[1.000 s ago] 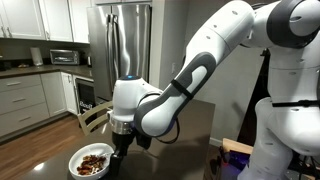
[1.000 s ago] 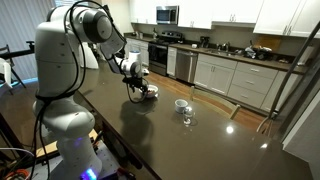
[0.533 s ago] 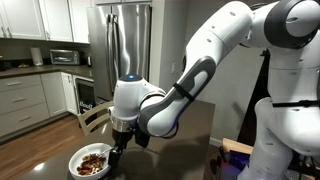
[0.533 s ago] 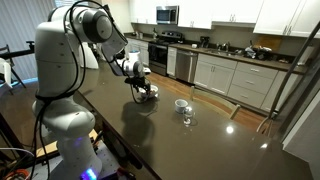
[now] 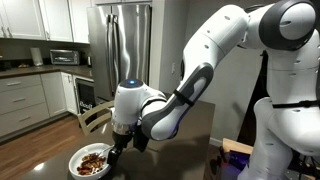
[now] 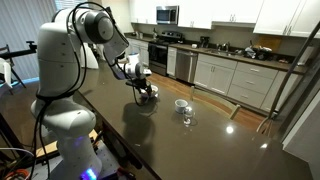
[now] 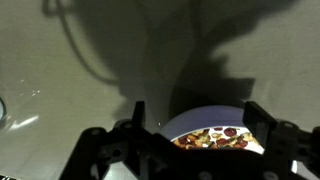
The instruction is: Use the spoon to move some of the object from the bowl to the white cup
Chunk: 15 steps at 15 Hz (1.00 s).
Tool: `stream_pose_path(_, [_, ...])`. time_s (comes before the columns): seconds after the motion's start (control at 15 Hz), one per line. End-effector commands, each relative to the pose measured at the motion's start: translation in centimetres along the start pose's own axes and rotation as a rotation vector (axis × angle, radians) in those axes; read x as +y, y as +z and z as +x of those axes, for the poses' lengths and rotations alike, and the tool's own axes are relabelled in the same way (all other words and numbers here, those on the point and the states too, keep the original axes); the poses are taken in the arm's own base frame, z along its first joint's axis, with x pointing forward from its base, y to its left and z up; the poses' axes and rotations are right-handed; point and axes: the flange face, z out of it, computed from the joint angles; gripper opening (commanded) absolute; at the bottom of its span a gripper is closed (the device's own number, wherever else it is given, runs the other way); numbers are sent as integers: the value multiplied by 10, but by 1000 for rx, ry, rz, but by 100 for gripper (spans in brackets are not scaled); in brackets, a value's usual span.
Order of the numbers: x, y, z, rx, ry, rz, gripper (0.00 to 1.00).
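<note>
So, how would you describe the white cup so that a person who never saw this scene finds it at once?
Start at the long dark table in an exterior view: apart from the wide bowl, two small vessels stand close together. The white cup is the opaque one; its neighbour is a tiny clear glass.

- Arm: one, white, seven-jointed; it reached out from the base and bent steeply down at the elbow.
- Wrist: bulky and white, turned downward.
- Gripper: black, pointing down; jaws stood wide apart, fingers at either side in the wrist view.
</note>
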Motion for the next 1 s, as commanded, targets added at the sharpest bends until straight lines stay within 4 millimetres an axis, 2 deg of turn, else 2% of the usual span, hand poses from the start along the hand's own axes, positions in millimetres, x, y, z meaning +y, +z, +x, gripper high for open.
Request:
stream_pose_path(0.0, [4, 7, 1, 34, 61, -30, 100])
stream_pose_path(0.53, [21, 4, 3, 51, 219, -52, 100])
stream_pose_path(0.93, [24, -13, 5, 7, 286, 11, 100])
